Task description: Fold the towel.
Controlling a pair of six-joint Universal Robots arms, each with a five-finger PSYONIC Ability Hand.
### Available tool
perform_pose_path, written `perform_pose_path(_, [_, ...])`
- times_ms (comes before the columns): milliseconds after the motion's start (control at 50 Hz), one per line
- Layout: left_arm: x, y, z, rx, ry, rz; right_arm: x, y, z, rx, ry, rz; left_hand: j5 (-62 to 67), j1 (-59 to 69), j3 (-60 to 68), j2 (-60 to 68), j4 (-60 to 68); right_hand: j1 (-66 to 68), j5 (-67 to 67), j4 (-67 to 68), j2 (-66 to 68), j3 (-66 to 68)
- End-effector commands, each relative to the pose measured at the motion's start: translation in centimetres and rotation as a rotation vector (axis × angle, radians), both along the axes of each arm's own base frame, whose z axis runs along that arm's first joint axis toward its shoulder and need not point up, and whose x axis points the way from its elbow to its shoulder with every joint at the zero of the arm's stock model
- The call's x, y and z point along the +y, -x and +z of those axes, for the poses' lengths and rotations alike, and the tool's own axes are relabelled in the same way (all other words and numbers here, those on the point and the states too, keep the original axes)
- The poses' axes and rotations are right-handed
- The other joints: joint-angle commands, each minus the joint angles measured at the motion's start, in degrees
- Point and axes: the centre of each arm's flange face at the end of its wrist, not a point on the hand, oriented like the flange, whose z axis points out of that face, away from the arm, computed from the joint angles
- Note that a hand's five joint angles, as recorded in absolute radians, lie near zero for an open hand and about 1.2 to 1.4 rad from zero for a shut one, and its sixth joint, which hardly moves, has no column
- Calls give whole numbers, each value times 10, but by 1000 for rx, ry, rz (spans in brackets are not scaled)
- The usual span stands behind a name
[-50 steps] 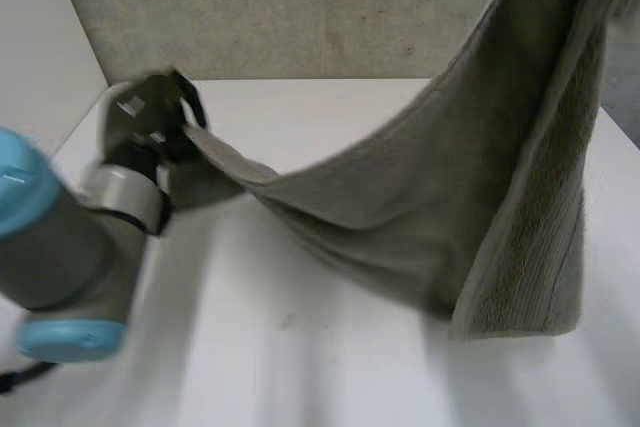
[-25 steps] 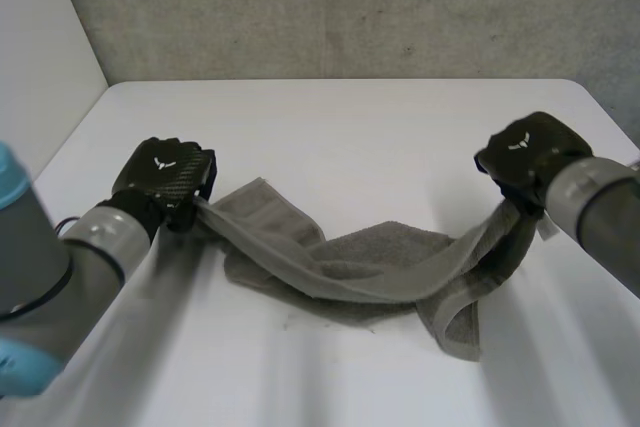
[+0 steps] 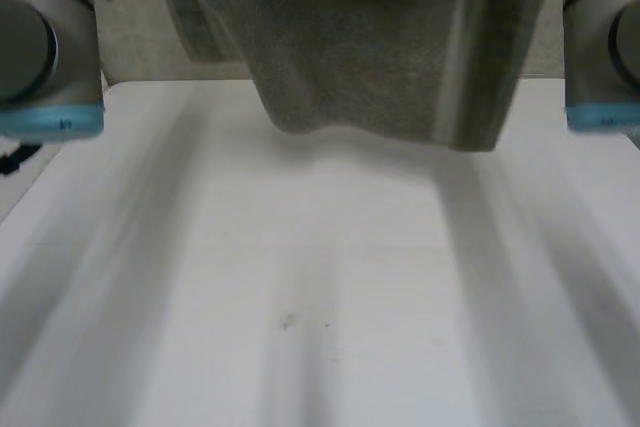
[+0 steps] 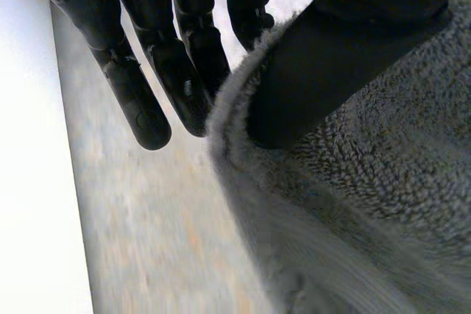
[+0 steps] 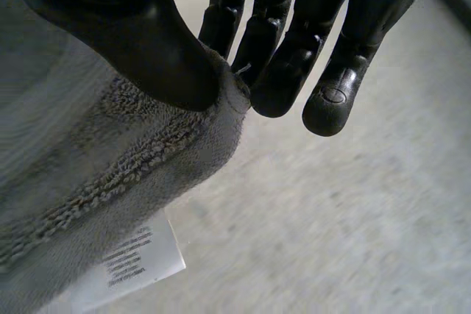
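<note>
Step in hand, as we judge it: holding the towel up and spread ahead of the first fold. The towel (image 3: pixel 380 47) hangs in the air over the table, clear of the surface. The left hand (image 4: pixel 346 49) pinches its rim between thumb and fingers, likely at a corner. The right hand (image 5: pixel 132 34) pinches the corner by the white label (image 5: pixel 140 262). Next move calls for lowering it flat and taut. The towel's top is cut off, so we cannot tell whether it hangs single or doubled.
</note>
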Motion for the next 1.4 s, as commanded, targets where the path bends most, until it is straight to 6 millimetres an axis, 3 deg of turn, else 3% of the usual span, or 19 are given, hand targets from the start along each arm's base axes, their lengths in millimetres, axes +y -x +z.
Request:
perform_pose_path(20, [23,-9,-122,-179,-374,-31,12,13,-101,199,-435,22,110,115,102,102,102,31,28,28,34,28])
perform_pose_path(40, [35,-11,-150,-225,-453,-59,20,18,-127,251,-551,38,110,115,102,102,102,31,28,28,34,28])
perform_pose_path(60, [35,-11,-151,-225,-454,-59,29,22,-151,293,-653,59,110,115,102,102,102,31,28,28,34,28])
perform_pose_path(80, [47,-13,-175,-262,-525,-87,29,22,-151,294,-654,59,110,115,102,102,102,31,28,28,34,28])
perform_pose_path(100, [59,-16,-197,-294,-593,-113,40,25,-171,329,-739,84,110,115,102,102,102,31,28,28,34,28])
perform_pose_path(120, [59,-16,-197,-294,-594,-113,40,25,-171,330,-739,84,110,115,102,102,102,31,28,28,34,28])
perform_pose_path(160, [79,-21,-231,-338,-705,-140,60,31,-205,377,-861,125,110,115,102,102,102,31,28,28,34,28])
perform_pose_path(180, [79,-21,-231,-338,-706,-140,61,31,-205,377,-862,126,110,115,102,102,102,31,28,28,34,28])
perform_pose_path(200, [87,-25,-244,-354,-751,-146,71,36,-218,398,-910,129,110,115,102,102,102,31,28,28,34,28])
perform_pose_path(220, [87,-25,-244,-355,-752,-146,78,42,-226,414,-943,122,110,115,102,102,102,31,28,28,34,28])
perform_pose_path(260, [99,-29,-264,-389,-822,-146,85,48,-232,426,-965,112,110,115,102,102,102,31,28,28,34,28])
perform_pose_path(300, [103,-31,-269,-413,-837,-143,91,52,-236,435,-985,103,110,115,102,102,102,31,28,28,34,28])
perform_pose_path(400, [102,-31,-272,-494,-807,-122,98,65,-243,424,-1020,75,110,115,102,102,102,31,28,28,34,28])
perform_pose_path(600, [87,-28,-266,-493,-635,-79,76,94,-232,281,-963,-15,110,115,102,102,102,31,28,28,34,28])
perform_pose_path(680, [85,-29,-273,-481,-606,-71,71,99,-228,232,-958,-25,-154,-149,-162,-162,-162,31,28,28,34,28])
perform_pose_path(740, [84,-29,-276,-485,-611,-71,69,102,-228,198,-964,-25,-222,-218,-230,-230,-230,31,28,28,34,28])
perform_pose_path(1000, [82,-31,-283,-513,-627,-57,66,106,-227,172,-964,-22,-229,-224,-237,-237,-237,31,28,28,34,28])
perform_pose_path(1240, [85,-37,-285,-526,-680,-51,53,126,-216,72,-928,-105,-229,-224,-237,-237,-237,31,28,28,34,28])
perform_pose_path(1400, [90,-38,-285,-536,-716,-59,55,125,-214,43,-931,-98,-229,-224,-237,-237,-237,31,28,28,34,28])
